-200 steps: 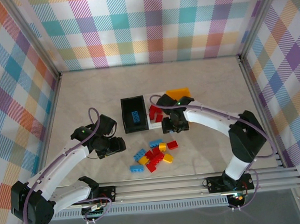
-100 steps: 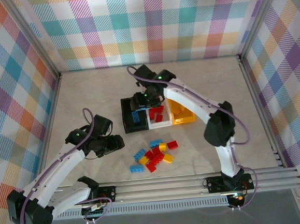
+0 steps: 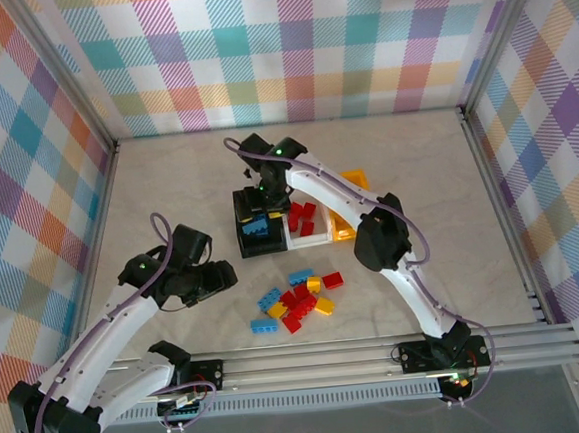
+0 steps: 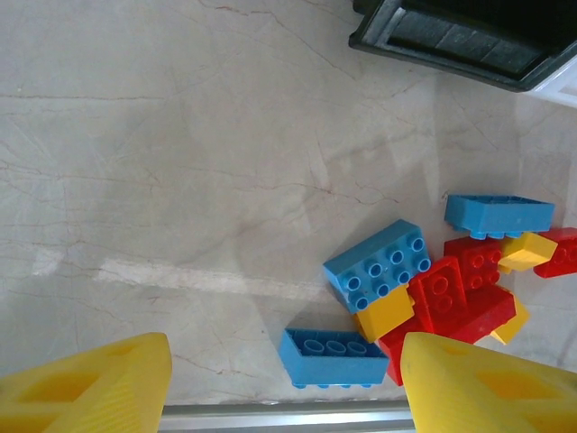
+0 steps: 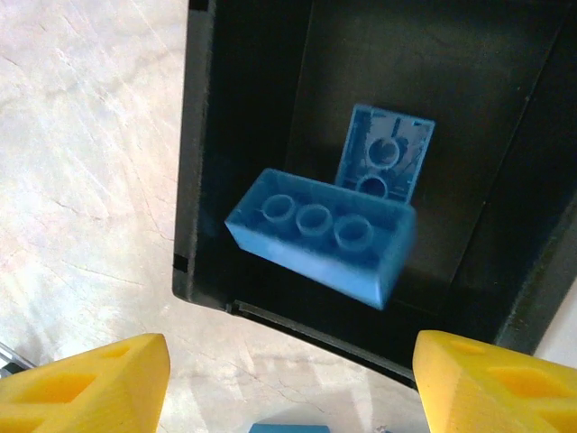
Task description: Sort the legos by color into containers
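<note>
My right gripper (image 3: 260, 197) hangs open over the black bin (image 3: 243, 242). In the right wrist view a blurred blue lego (image 5: 320, 236) is loose below the open right gripper (image 5: 288, 388), inside the black bin (image 5: 203, 135), beside a smaller blue brick (image 5: 383, 153). The white bin (image 3: 309, 240) holds red bricks (image 3: 303, 216). The yellow-orange bin (image 3: 355, 180) is mostly hidden by the right arm. My left gripper (image 3: 224, 277) is open, left of the lego pile (image 3: 296, 301). An upturned blue brick (image 4: 332, 356) lies on the table at the pile's left edge, away from the left gripper (image 4: 284, 390), untouched.
The mixed pile holds a blue brick (image 4: 379, 266), red bricks (image 4: 455, 293) and yellow ones (image 4: 386, 311). An aluminium rail (image 3: 381, 355) runs along the near edge. Checked walls close the back and sides. Bare tabletop (image 3: 167, 186) lies to the left and behind.
The right arm swung from the white bin's front over to the black bin, its jaws widened and a blue brick left them. The left arm drew back slightly.
</note>
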Controlling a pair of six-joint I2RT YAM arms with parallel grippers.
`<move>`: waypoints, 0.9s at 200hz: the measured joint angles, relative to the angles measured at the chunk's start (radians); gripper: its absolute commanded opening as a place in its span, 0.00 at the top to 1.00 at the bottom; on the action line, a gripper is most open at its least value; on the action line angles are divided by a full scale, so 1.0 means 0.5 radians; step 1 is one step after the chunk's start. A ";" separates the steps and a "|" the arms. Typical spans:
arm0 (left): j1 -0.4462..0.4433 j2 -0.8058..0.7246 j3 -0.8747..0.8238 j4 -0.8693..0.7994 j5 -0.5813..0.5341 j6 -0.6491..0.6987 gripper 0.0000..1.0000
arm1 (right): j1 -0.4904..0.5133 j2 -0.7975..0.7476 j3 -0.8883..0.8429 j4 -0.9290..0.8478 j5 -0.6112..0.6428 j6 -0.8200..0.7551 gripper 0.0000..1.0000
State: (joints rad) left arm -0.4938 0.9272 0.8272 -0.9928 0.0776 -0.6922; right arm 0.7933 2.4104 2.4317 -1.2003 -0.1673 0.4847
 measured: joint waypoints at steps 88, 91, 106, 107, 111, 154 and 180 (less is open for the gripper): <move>0.000 0.079 0.000 0.001 0.038 0.004 0.33 | -0.004 -0.047 -0.010 -0.033 -0.004 0.000 0.27; 0.000 0.087 0.000 0.001 0.040 0.008 0.33 | -0.004 -0.063 -0.021 -0.034 -0.002 0.000 0.27; 0.000 0.134 0.000 0.002 0.059 0.018 0.33 | -0.004 -0.229 -0.174 -0.007 0.008 0.002 0.27; 0.000 0.136 0.000 0.002 0.060 0.019 0.33 | -0.004 -0.240 -0.185 -0.003 0.008 0.002 0.27; 0.000 0.147 0.000 0.002 0.063 0.024 0.33 | -0.004 -0.298 -0.247 0.009 0.011 0.002 0.27; -0.150 0.296 0.000 0.051 0.075 0.040 0.35 | -0.048 -1.173 -1.193 0.218 0.027 0.078 0.27; -0.327 0.484 -0.001 0.136 0.076 0.053 0.37 | -0.111 -1.548 -1.714 0.316 0.040 0.160 0.27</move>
State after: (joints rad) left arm -0.6571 1.1690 0.8268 -0.9249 0.1158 -0.6659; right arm 0.7380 1.6363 1.5745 -1.0424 -0.1474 0.5648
